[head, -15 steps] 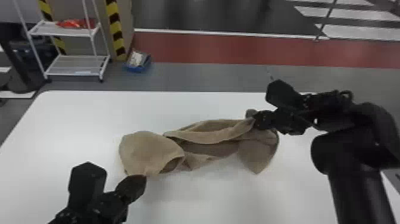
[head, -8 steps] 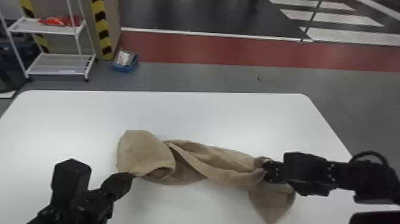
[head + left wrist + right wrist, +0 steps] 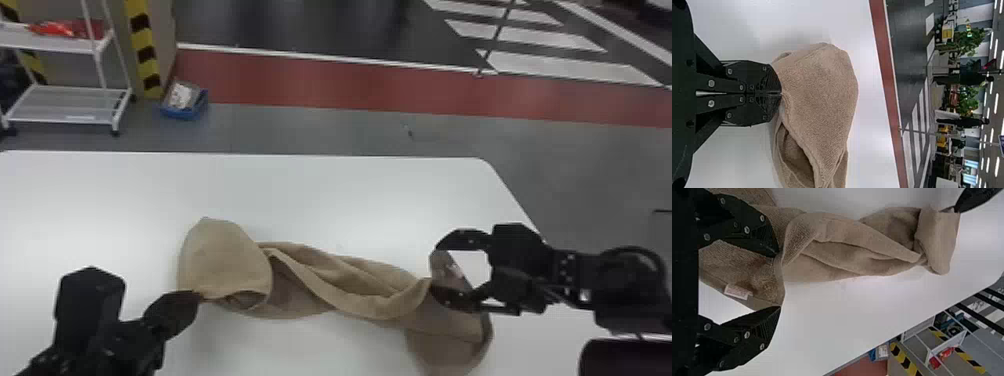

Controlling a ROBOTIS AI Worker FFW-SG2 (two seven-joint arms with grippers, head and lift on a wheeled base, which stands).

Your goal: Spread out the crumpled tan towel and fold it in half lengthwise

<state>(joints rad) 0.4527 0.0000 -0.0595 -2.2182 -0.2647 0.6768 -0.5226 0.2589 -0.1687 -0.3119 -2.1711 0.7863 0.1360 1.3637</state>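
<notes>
Grey floor (image 3: 325,130) extends beyond the far edge of the white table (image 3: 300,190) and is crossed by a red strip (image 3: 350,85). On the floor, toward the left, are a white rack (image 3: 60,106) with a red item (image 3: 55,29) on its upper shelf, a blue bin (image 3: 185,112) and yellow-and-black tape (image 3: 142,40). All are located past the table, outside the work area.

Within the work area, the tan towel (image 3: 220,265) lies crumpled on the table, running left to right. Overlapping folds obstruct its middle; its left end is doubled over. A small white label (image 3: 737,291) is visible at its right end.

Left gripper (image 3: 197,296): clenched, gripping the edge of the towel's left end. Right gripper (image 3: 436,268): released, fingers spread at the towel's right end, with part of the cloth between them. One finger overlaps the cloth; whether it presses on it cannot be determined.
</notes>
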